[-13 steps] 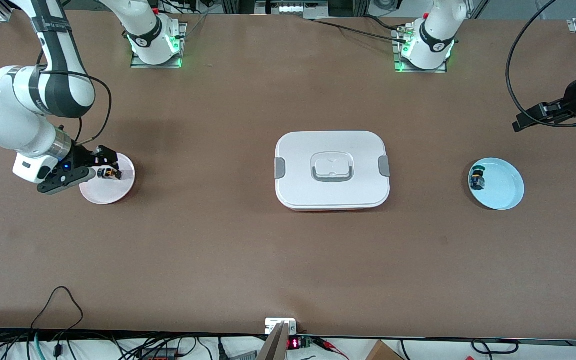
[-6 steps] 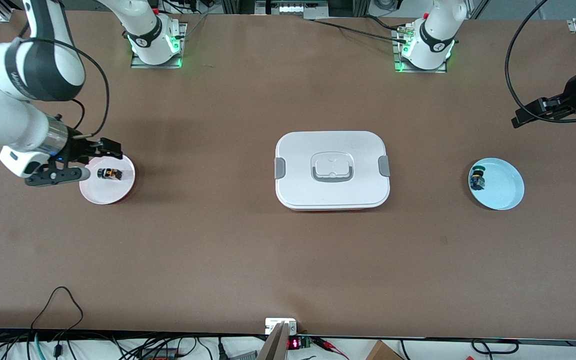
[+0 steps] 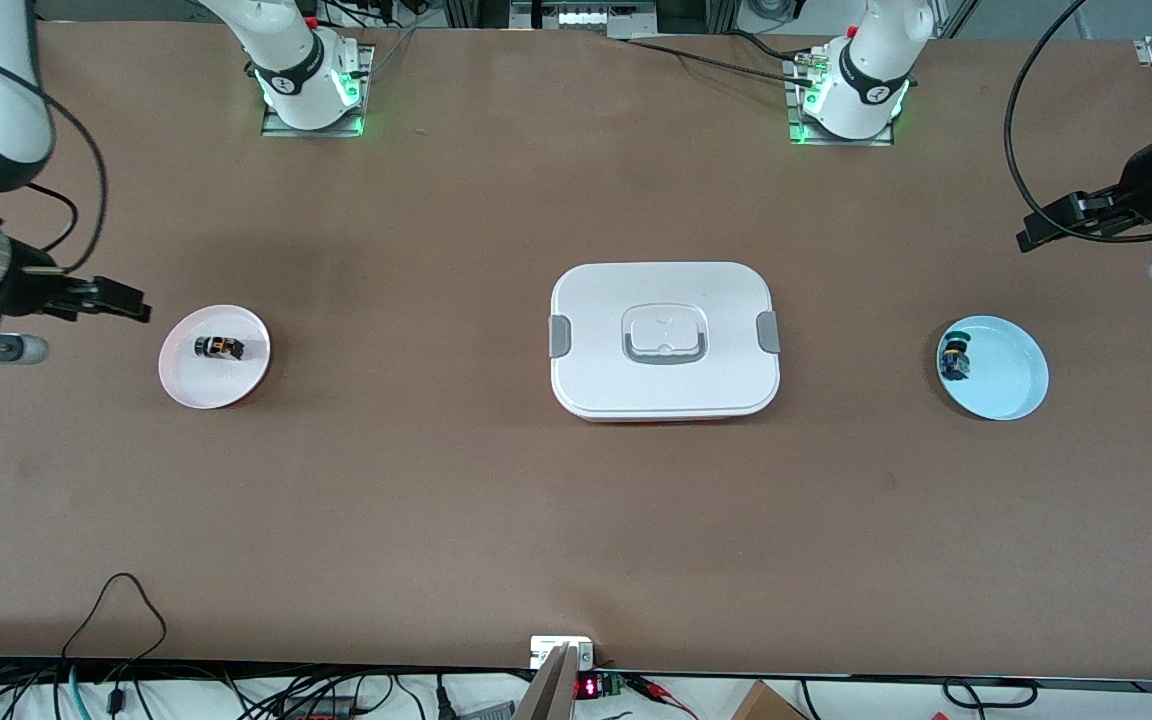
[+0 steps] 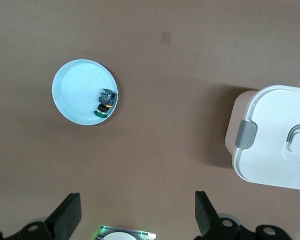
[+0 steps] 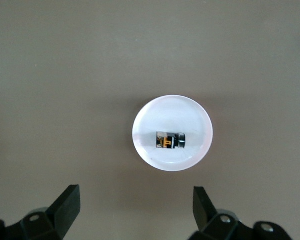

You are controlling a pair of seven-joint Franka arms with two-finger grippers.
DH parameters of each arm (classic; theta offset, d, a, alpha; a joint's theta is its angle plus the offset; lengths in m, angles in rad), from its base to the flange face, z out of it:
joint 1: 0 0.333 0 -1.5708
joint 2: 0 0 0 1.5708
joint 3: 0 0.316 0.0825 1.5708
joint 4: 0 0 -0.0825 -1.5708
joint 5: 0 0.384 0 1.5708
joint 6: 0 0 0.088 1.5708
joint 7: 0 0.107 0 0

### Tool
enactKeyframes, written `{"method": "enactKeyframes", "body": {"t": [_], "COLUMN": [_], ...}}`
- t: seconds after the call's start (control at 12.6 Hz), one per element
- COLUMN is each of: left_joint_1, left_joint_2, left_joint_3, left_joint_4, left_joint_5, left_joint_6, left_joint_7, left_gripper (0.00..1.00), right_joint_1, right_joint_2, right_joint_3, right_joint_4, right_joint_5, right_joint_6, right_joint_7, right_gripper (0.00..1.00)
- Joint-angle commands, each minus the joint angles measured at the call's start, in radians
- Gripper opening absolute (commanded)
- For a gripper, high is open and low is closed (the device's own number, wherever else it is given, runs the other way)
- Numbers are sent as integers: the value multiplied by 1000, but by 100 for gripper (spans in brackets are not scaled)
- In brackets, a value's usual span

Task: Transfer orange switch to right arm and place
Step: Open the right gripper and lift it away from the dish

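From the right wrist view you can see the orange switch (image 5: 170,140) lying on its side in the middle of the pink plate (image 5: 145,148), with the right gripper (image 5: 133,210) up above it, fingers wide apart and holding nothing. The front view shows more: the pink plate sits toward the right arm's end of the surface (image 3: 416,500), well apart from the big white box (image 3: 665,340) in the middle. Toward the left arm's end is a blue plate (image 3: 1011,375) with a green-capped switch (image 3: 954,360) by its rim. The left gripper (image 4: 137,217) waits up high, fingers apart, empty. Lots of bare room lies all around the white box.
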Motion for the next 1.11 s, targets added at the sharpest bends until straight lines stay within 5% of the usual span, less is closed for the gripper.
{"method": "enactKeyframes", "body": {"t": [0.0,0.32,0.71,1.03], "left_joint_1": [7,11,4,25], "left_joint_2": [18,19,26,40], "left_joint_3": [-8,-5,-13,-1], "left_joint_4": [34,33,36,36], "left_joint_5": [-33,-37,-40,-100], "left_joint_6": [-27,-31,-51,-54], "left_joint_7": [-7,-16,-16,-16], "left_gripper": [100,100,100,100], "right_joint_1": [-22,-7,19,106], "right_joint_2": [1,0,-19,-16], "right_joint_3": [9,-5,-29,-114], "right_joint_4": [114,221,182,178], "right_joint_5": [-39,-54,-62,-51], "right_joint_6": [-116,-256,-253,-214], "right_joint_7": [35,71,63,9], "right_gripper": [100,100,100,100]}}
